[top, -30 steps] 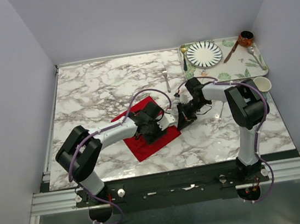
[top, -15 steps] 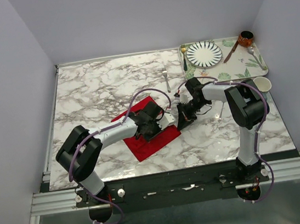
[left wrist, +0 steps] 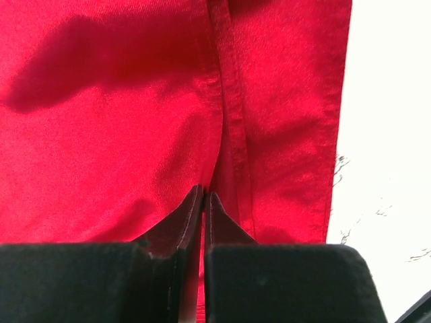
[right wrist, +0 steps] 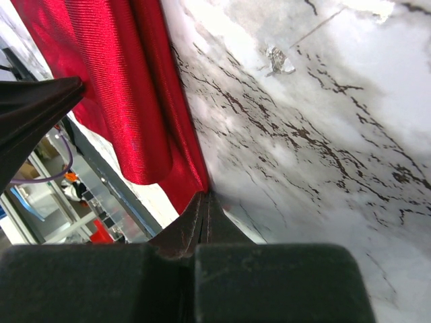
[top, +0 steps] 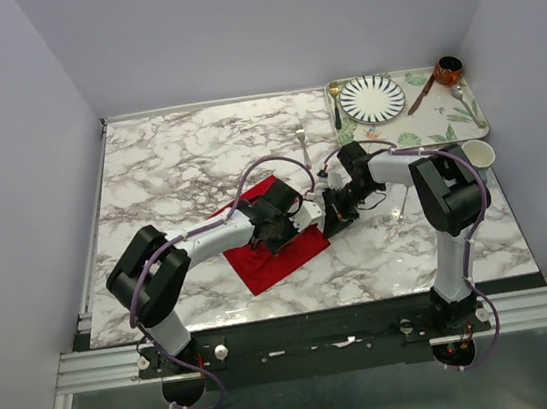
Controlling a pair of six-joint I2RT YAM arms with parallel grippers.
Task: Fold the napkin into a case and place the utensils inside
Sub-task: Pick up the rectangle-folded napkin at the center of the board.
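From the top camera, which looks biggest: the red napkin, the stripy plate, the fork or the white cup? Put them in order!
1. red napkin
2. striped plate
3. fork and white cup: hard to rank, because the fork is longer but the cup is wider.

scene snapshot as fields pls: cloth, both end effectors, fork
cloth: deep-red fabric napkin, partly folded, lying on the marble table
left end effector: closed on a fold of the napkin
right end effector: shut, pinching the napkin's edge
fork: silver metal fork, on bare table beyond the napkin, apart from it and from both end effectors
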